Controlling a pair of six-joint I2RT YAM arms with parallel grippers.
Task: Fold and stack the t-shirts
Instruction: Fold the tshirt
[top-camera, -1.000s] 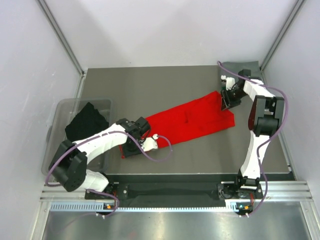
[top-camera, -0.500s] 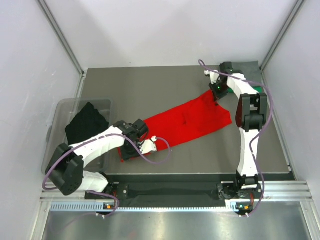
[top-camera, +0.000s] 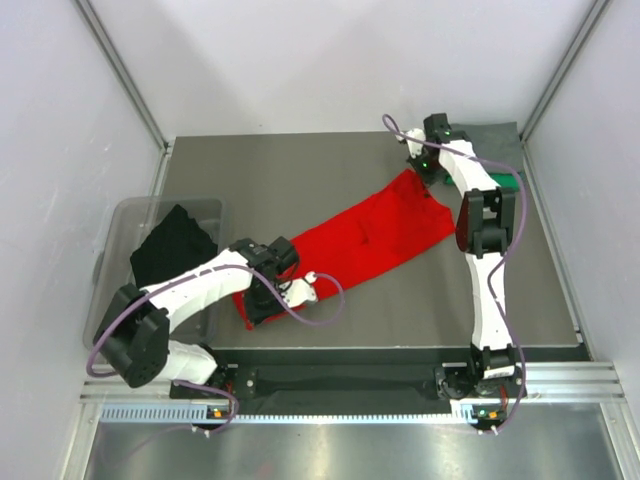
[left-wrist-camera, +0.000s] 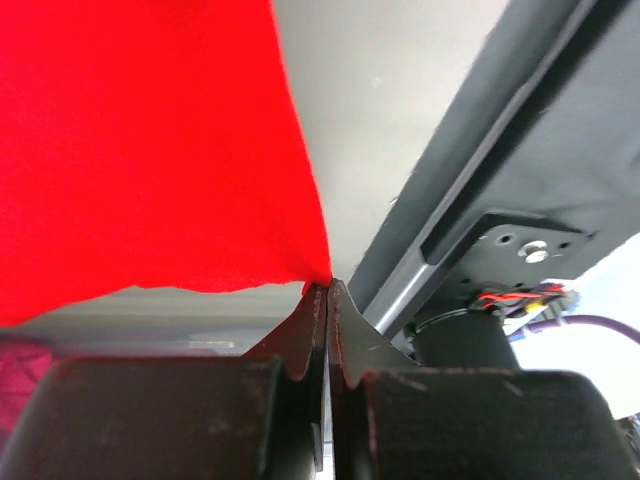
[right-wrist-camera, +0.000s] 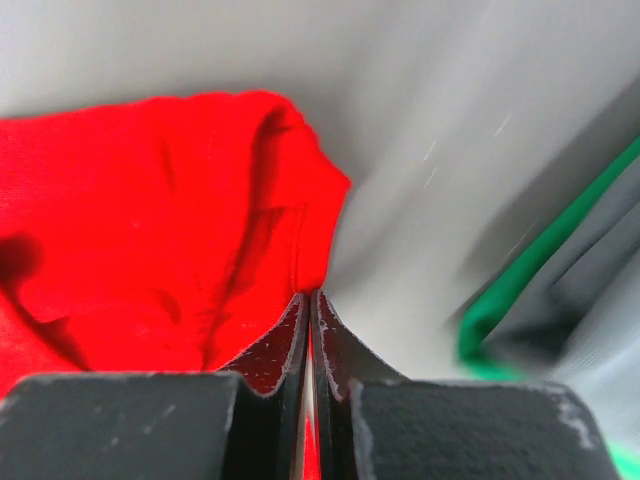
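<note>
Left claw (left-wrist-camera: 328, 292): jaws pressed together, pinching the very corner tip of the red shirt (top-camera: 360, 235) at the near-left edge of the counter (top-camera: 300, 170). Fingers are matte black, slightly scuffed, tapering to thin tips.

Right claw (right-wrist-camera: 309, 300): jaws also closed, red cloth showing in the slit between them. Clamped on the shirt's far end, near the far-right corner.

Shirt: soft plain bright-red cloth, pulled into a long diagonal band from near-left to far-right. It is narrow at the left claw, wider toward the right, with a few creases mid-band. In the right wrist view, the gripped end bunches into rounded folds with dark shadows. The left end tapers to a point right at the fingertips.

Counter is smooth dull grey.

A green shirt (top-camera: 507, 182) and a grey shirt (top-camera: 492, 131) lie flat in the far-right corner, just beyond the right claw. A black shirt (top-camera: 172, 248) sits crumpled in the translucent plastic tub (top-camera: 118, 218) off the left edge.

Left arm (top-camera: 195, 285): the elbow swings out left over the tub and the forearm comes back right, low over the counter, with a purple cable (top-camera: 325, 300) looping beside the wrist.

Right arm (top-camera: 485, 290): stretched nearly straight from the near-right edge toward the far-right corner, wrist turned left.
</note>
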